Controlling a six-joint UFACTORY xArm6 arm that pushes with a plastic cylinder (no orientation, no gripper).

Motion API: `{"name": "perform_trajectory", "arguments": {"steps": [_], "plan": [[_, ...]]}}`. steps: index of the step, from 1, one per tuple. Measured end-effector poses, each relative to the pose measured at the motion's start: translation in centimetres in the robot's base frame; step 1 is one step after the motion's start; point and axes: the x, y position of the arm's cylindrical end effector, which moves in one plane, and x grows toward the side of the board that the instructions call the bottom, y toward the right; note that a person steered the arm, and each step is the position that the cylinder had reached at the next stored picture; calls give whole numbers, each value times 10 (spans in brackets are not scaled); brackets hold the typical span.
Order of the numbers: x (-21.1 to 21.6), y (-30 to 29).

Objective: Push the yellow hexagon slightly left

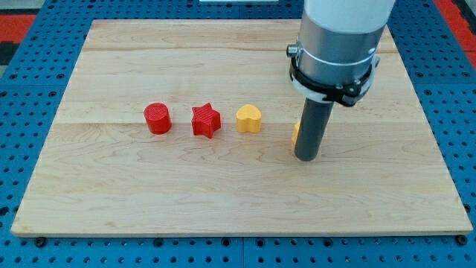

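The yellow hexagon [297,132] is mostly hidden behind my rod; only a thin yellow sliver shows at the rod's left edge, right of the board's middle. My tip [307,157] rests on the wooden board [223,193], just in front of and slightly right of the hexagon, touching or nearly touching it. A yellow heart [249,118] lies a short way to the left of the hexagon.
A red star [207,120] lies left of the yellow heart, and a red cylinder [157,118] lies left of the star; the three form a row. The arm's grey body [338,37] hangs over the board's upper right. Blue pegboard surrounds the board.
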Motion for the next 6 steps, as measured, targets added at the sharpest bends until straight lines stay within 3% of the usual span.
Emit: {"name": "perform_trajectory", "arguments": {"steps": [4,6], "plan": [[-22,8],[-26,60]]}}
